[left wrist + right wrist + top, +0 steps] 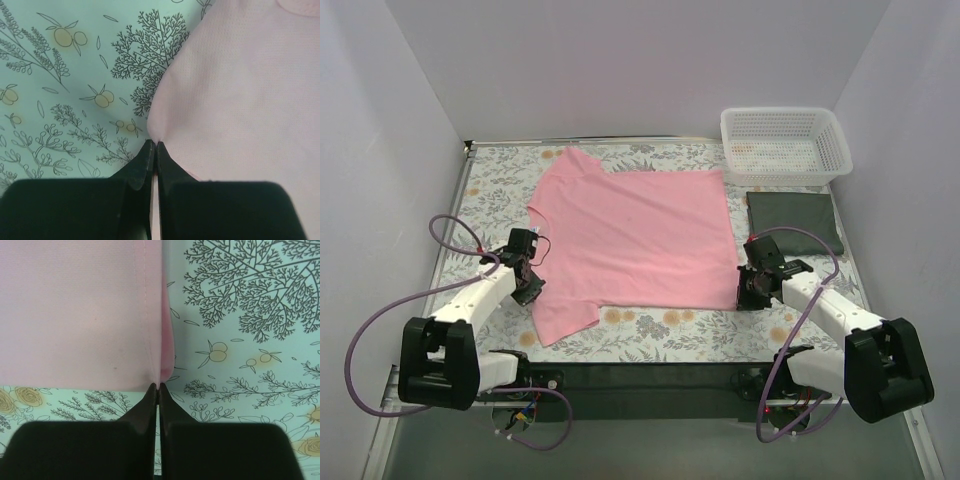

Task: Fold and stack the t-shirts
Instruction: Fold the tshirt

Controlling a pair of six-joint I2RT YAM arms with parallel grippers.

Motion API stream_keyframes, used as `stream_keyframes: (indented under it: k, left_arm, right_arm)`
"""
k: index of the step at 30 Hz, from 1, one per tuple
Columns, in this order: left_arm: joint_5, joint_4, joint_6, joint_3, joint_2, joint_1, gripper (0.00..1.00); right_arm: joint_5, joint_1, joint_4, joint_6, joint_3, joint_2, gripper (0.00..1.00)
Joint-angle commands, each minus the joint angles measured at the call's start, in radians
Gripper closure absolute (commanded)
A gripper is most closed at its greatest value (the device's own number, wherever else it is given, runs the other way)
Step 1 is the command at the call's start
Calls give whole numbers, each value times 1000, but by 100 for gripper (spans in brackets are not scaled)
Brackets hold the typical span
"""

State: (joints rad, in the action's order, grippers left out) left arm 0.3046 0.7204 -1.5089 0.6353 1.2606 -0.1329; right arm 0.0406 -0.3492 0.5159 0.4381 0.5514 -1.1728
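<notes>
White walls (620, 60) close in the floral table cloth (650, 325) that I work over. Between my two grippers lies the pink t-shirt (630, 235), spread flat and filling most of the space from one to the other, with its neck and sleeves on my left gripper's side and its straight hem on my right gripper's side. Just beyond my right gripper and a little outward lies the dark green t-shirt (795, 222), a flat folded rectangle beside the pink hem. Farther out past it, in the far corner on that side, stands the white mesh basket (782, 170).

My left gripper (154, 144) is down at the cloth, its jaws pressed together on the pink t-shirt's edge; a thin strip of pink shows between them, and the cloth puckers at their tips. My right gripper (156, 386) is likewise closed tight, pinching the near corner of the hem, where the stitched edge runs straight away from my fingertips and a small fold rises beside it.
</notes>
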Motion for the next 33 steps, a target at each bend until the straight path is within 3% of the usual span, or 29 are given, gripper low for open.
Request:
stream_keyframes:
  k: [1,13,33]
  left_arm:
    - [5,86,-69,66,-90,1,100]
    - [36,178,-56,191,-83,3,100]
    - [-18,93,39,359,160,61,100]
  right_arm:
    - [31,-5,88,-15,41,30,99]
    - [87,-5,205,-81,232,19,99]
    - [166,35,199,-197,542,-284,99]
